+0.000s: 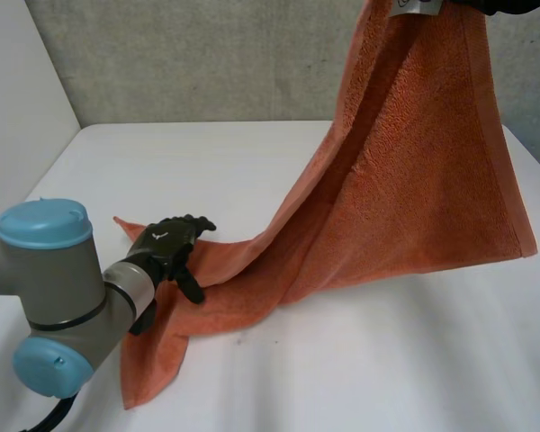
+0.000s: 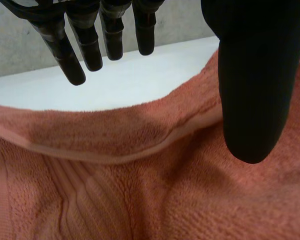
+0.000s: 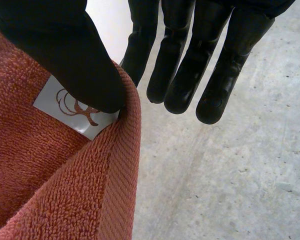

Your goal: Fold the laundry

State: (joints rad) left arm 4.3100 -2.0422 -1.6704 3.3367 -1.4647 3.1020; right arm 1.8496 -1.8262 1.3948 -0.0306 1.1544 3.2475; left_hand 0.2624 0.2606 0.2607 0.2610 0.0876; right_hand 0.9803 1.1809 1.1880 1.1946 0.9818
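The right hand [image 3: 65, 45] was raised high, pinching a top corner of the orange towel [image 1: 414, 171] with its thumb on the white label [image 3: 70, 107]. From that hand the cloth hung down to the tabletop [image 1: 387, 360]. The left hand [image 1: 166, 241] lay over the towel's low end, fingers relaxed and straight, grasping nothing.

Bright, even light fr. above w/ soft shadow under towel [image 1: 414, 162] on table [image 1: 387, 360].

right hand [image 3: 55, 50] pinches the orange towel [image 3: 50, 175] at its white label [image 3: 65, 107], thumb on it.
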